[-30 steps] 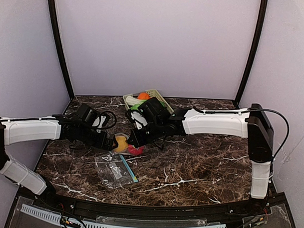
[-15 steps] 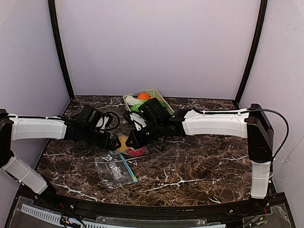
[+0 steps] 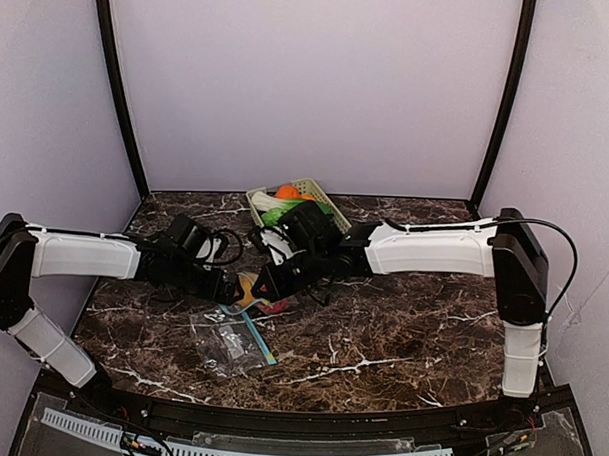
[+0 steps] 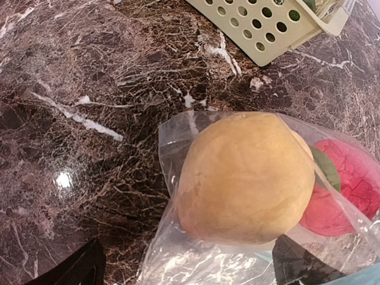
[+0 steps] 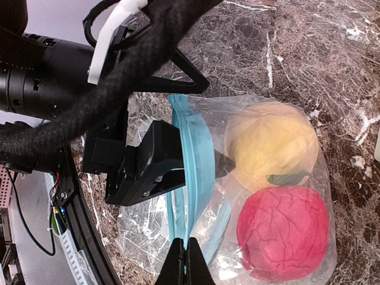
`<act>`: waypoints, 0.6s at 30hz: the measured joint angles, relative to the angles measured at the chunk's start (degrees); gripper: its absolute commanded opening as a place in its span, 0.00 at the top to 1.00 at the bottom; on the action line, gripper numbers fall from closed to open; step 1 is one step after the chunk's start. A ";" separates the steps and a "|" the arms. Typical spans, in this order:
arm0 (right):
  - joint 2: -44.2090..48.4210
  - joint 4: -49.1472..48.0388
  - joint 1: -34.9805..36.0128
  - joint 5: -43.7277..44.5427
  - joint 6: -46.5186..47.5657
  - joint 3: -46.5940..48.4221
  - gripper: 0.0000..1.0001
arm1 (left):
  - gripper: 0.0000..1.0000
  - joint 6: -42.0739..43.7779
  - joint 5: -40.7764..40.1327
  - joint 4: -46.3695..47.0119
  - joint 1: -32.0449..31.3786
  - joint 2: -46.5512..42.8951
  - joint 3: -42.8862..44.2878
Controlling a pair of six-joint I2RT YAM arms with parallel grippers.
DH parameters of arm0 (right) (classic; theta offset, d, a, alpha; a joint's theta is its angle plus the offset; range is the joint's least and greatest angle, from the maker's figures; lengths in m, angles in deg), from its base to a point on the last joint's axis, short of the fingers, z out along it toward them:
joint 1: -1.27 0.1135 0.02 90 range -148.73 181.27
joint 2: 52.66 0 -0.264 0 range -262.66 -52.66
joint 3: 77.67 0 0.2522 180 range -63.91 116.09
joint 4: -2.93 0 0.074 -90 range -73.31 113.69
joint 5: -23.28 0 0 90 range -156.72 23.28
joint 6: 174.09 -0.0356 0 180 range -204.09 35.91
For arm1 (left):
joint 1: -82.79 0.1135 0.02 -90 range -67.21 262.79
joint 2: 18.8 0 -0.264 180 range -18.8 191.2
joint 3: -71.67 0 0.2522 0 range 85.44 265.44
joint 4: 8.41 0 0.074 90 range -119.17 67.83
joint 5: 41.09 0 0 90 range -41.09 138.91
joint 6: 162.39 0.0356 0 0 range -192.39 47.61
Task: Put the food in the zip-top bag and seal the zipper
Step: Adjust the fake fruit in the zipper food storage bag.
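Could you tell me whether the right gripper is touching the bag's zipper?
Touching: the right wrist view shows the right gripper shut on the blue zipper.

Basket [image 4: 279, 24] cut off at top edge; apple [image 4: 350, 190] half hidden behind peach [image 4: 246, 178]

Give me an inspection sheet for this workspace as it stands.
Surface: dark marble table; no spills seen.
Job's things: peach and red apple inside zip-top bag, zipper looks open; orange and greens in basket.
Clutter: crumpled clear plastic in front of the grippers.
Grippers: left gripper open, astride the bag; right gripper shut on the bag's blue zipper.
Cables: black cable along right arm; a loop at left wrist.
Surroundings: pale walls, black posts.
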 measured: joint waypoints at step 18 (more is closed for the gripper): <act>4.02 -0.87 -3.28 2.36 -4.26 -6.38 1.00 | 0.01 -0.20 5.68 -1.27 -0.04 -15.19 -0.04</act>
